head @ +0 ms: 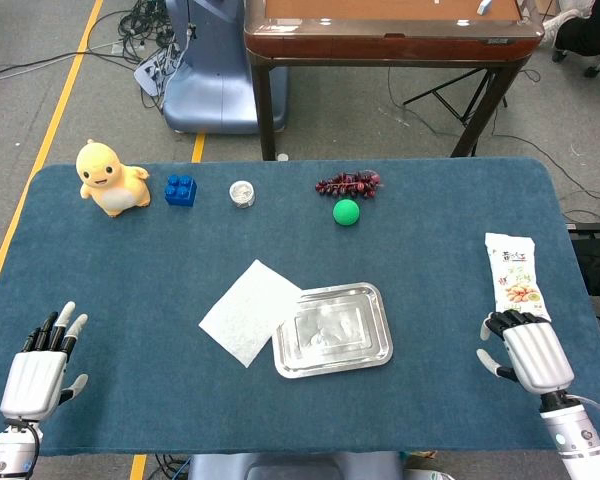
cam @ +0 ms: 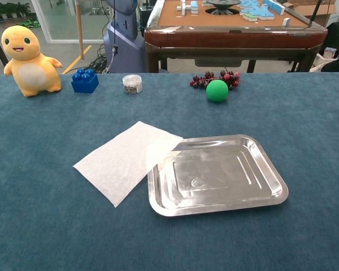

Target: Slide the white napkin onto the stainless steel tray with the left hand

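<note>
The white napkin [head: 247, 311] [cam: 124, 159] lies flat on the blue table, its right corner overlapping the left rim of the stainless steel tray [head: 379, 353] [cam: 271, 195]. The tray sits near the table's middle and holds nothing else. My left hand [head: 42, 368] rests at the front left corner, far from the napkin, fingers extended and apart, holding nothing. My right hand [head: 529, 350] lies at the front right with its fingers loosely apart, holding nothing. The chest view shows neither hand.
Along the far edge stand a yellow toy [head: 108, 178], a blue brick [head: 180, 189], a small jar [head: 242, 193], dark grapes [head: 349, 183] and a green ball [head: 347, 212]. A snack packet [head: 515, 275] lies just beyond my right hand. A wooden table [head: 390, 40] stands behind.
</note>
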You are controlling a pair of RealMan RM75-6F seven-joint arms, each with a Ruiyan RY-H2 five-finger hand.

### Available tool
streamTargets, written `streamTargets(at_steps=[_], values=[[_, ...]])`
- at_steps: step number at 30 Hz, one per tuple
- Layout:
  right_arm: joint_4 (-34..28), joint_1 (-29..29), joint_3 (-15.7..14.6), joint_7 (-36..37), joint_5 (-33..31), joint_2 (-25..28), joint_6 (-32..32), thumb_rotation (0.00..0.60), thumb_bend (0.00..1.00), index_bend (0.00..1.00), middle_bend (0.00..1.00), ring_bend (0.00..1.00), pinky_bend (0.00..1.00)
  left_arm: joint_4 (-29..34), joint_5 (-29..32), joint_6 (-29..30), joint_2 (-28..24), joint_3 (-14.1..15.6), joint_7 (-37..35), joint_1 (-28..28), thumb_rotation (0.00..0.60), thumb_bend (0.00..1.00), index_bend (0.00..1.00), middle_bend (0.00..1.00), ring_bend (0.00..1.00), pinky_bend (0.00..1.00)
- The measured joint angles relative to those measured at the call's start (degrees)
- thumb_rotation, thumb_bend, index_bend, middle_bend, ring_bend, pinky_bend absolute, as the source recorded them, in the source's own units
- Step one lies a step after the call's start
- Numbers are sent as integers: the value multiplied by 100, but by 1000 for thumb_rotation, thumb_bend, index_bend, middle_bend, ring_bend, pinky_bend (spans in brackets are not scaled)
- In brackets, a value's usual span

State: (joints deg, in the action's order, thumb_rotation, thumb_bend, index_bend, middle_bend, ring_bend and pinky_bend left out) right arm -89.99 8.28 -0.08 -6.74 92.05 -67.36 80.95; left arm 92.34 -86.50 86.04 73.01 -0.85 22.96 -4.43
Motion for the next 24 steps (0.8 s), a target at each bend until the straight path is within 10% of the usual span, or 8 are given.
streamTargets(at_steps=[24], values=[[-46,-75,-3,247,52,91,204,600,259,540,461,370,435,-108,-309,-96,74,134,-261,-89,600,175,153,10,0,157]])
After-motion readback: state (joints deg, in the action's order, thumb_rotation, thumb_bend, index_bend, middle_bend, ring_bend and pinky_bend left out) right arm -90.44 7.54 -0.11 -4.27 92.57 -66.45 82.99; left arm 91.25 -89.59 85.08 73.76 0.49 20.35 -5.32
